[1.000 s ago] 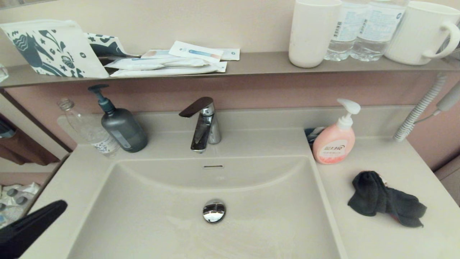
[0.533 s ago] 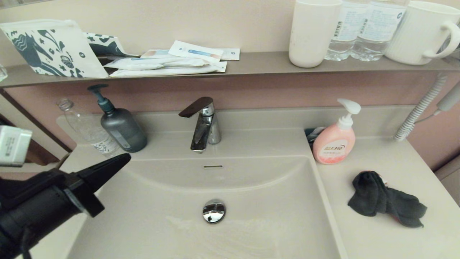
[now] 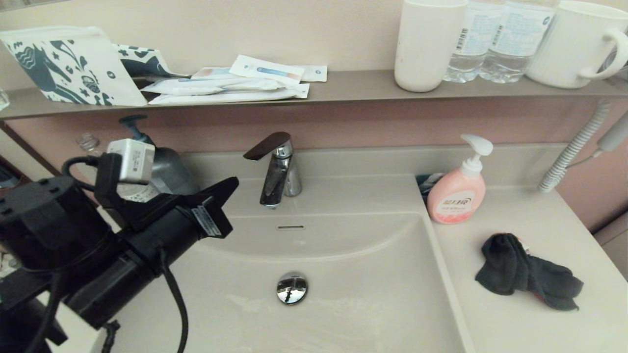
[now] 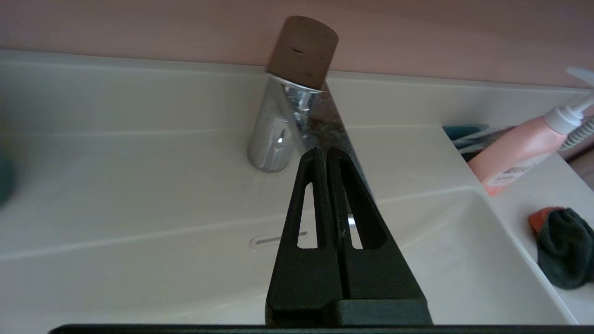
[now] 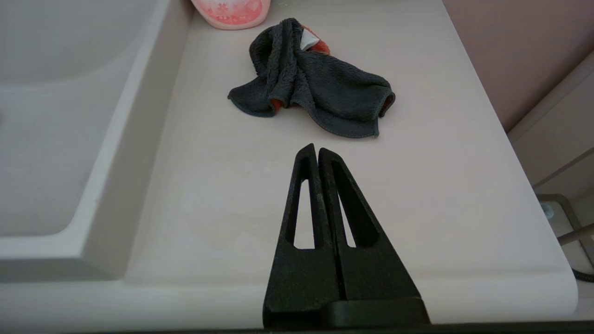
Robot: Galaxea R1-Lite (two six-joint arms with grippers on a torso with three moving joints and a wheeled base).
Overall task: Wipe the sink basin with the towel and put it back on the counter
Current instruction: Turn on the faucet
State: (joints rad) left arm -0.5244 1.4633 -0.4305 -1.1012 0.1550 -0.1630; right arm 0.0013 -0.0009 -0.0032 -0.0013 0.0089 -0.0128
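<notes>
The towel (image 3: 529,271) is seen crumpled on the counter (image 3: 520,323), at about 3 o'clock from the drain plug (image 3: 292,288) and 5 o'clock from the pink soap bottle (image 3: 457,193); it is unmoved compared with a second ago. Dark charcoal is shown on most of it, with coral red and a white tag peeking out at the bunched end nearer the bottle. Nothing is touching it. The sink basin (image 3: 373,274) is left empty, faint streaks being visible near its front. The change is on the other side: the left gripper (image 3: 226,189), barely in view at 8 o'clock a second ago, has been lowered slightly and swung in over the basin's back-left corner, its tip now just at 9 o'clock of the faucet (image 3: 277,169); its fingers (image 4: 325,195) are pressed together, nothing held. The right gripper (image 5: 317,155) is kept closed and empty over the counter, near the towel at its 6 o'clock side. The pick-up is judged not yet started; which arm takes it cannot be told.
</notes>
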